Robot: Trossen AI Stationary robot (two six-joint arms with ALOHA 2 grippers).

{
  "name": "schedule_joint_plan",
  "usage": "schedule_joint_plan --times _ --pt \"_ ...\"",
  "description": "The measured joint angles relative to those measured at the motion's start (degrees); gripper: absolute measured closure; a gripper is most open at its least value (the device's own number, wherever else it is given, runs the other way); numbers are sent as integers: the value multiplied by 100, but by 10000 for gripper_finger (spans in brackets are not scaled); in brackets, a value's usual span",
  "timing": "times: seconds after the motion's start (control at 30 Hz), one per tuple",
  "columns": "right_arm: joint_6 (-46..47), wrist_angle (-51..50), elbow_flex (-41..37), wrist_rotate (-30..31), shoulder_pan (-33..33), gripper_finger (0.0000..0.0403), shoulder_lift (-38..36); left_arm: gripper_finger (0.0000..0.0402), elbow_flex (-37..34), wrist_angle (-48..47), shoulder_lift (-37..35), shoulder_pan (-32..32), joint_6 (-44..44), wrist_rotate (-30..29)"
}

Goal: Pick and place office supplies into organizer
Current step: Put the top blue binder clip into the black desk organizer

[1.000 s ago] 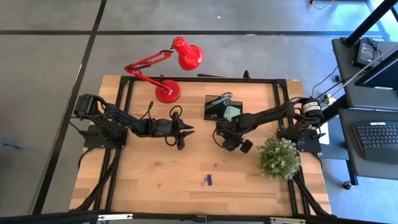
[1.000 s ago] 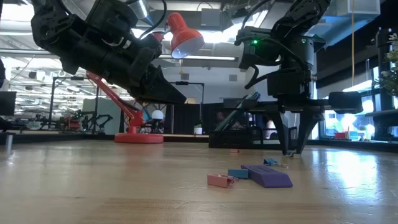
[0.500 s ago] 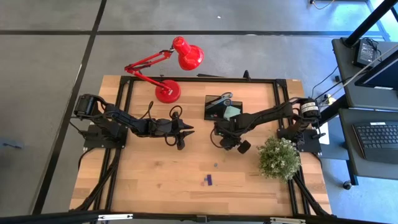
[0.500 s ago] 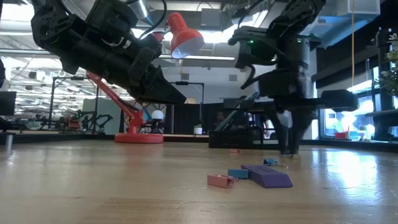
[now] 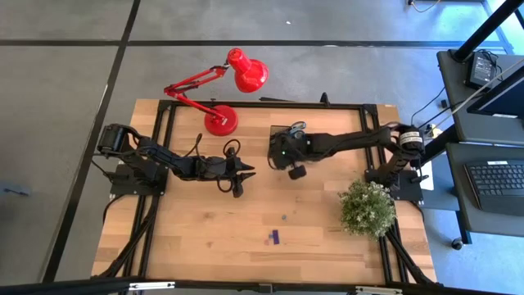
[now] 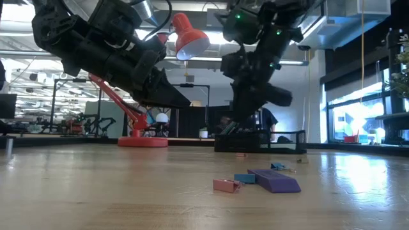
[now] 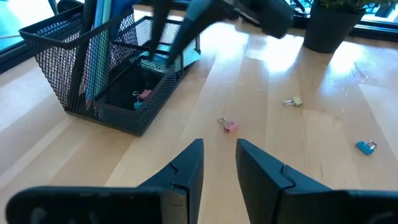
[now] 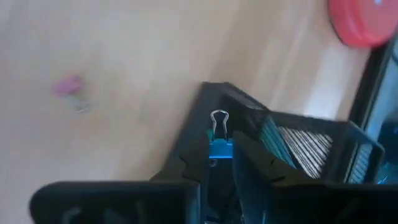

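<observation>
The black mesh organizer (image 5: 288, 139) stands at the table's far middle, with pens and pale items (image 7: 99, 37) upright in its taller section. My right gripper (image 5: 283, 157) hovers over its near corner (image 8: 214, 93), shut on a small blue binder clip (image 8: 219, 149). To its left my left gripper (image 7: 219, 155) stays open above the bare wood, nothing between its fingers. Loose on the table lie a pink clip (image 7: 229, 125), a yellowish clip (image 7: 292, 101), another blue clip (image 7: 367, 147) and a purple piece (image 5: 274, 237). My right gripper pinches the clip's blue body (image 8: 220, 152) between its two fingers. The silver wire handle (image 8: 218, 122) sticks out forward past the fingertips. The fingers slant down from above. The clip is lifted clear, over the organizer's near corner.
A red desk lamp (image 5: 221, 121) stands at the far left of the organizer, a bushy green plant (image 5: 367, 206) at the right. A black metal frame (image 5: 262, 104) runs around the table. Open wood lies toward the near edge.
My right gripper has shut on the clip down at the table, then risen with it and swung toward the far edge and left, over the organizer, rolling and tipping its wrist on the way. The clip is lifted clear.
</observation>
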Motion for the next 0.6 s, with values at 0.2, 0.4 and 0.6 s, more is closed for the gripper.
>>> schedule_joint_plan --times 0.2,0.4,0.6 --pt "197 37 -11 11 -330 346 4 313 0 2 -2 1 0 -2" --pt "186 28 -17 -207 -411 346 141 313 0 2 -2 2 0 -2" --pt "194 277 -15 56 -398 346 482 313 2 -51 -2 2 0 0"
